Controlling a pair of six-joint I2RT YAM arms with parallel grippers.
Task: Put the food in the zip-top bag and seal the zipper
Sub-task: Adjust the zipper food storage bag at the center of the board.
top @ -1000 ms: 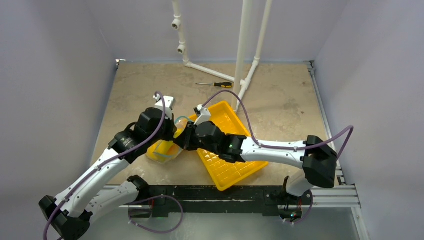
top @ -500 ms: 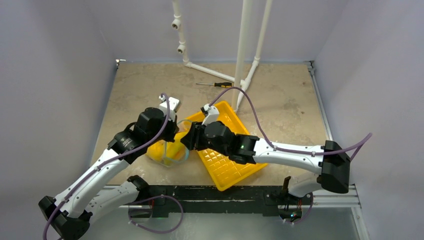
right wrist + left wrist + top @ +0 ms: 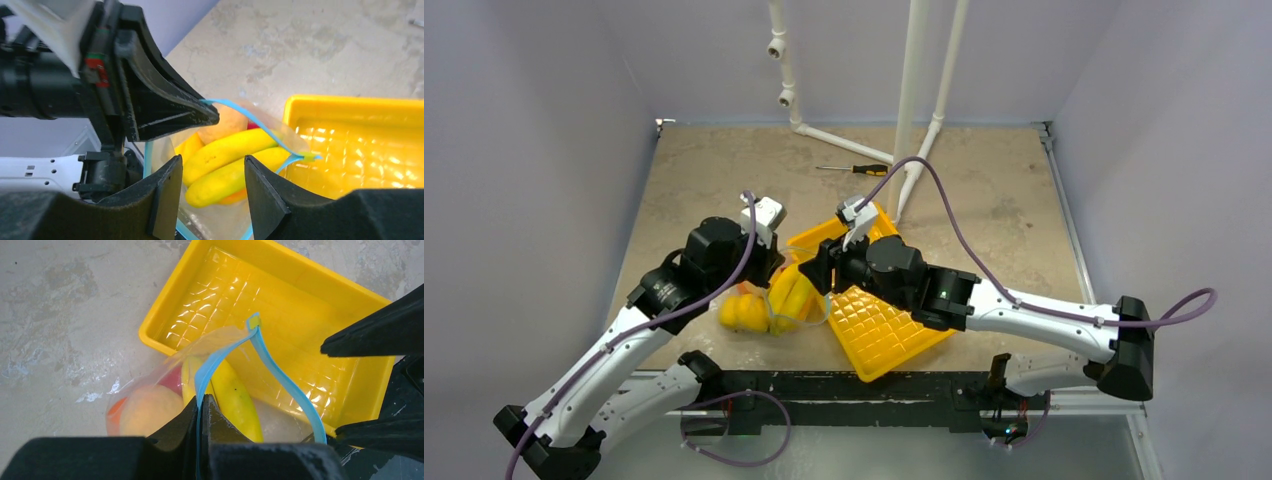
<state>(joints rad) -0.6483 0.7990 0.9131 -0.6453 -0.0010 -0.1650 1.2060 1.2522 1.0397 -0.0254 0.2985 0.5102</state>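
Observation:
The clear zip-top bag (image 3: 772, 308) lies at the yellow tray's left edge with the food inside: two yellow bananas (image 3: 230, 150), a peach-coloured fruit (image 3: 150, 410), and red and orange fruit partly hidden. My left gripper (image 3: 202, 402) is shut on the teal-blue zipper (image 3: 280, 375) at the bag's far mouth edge and holds it up; it shows in the top view (image 3: 769, 262). The mouth gapes open in a loop. My right gripper (image 3: 214, 170) is open just above the mouth (image 3: 816, 272), holding nothing, with the bananas showing between its fingers.
The yellow gridded tray (image 3: 889, 330) holds nothing and lies under the right arm, tilted toward the near right. A black-and-yellow screwdriver (image 3: 856, 169) lies at the back. White pipes (image 3: 911, 100) stand at the back centre.
The right gripper has drawn back to the right, off the bag, and its arm has stretched out right. The left gripper still holds the zipper; the bag has sagged, showing more yellow fruit.

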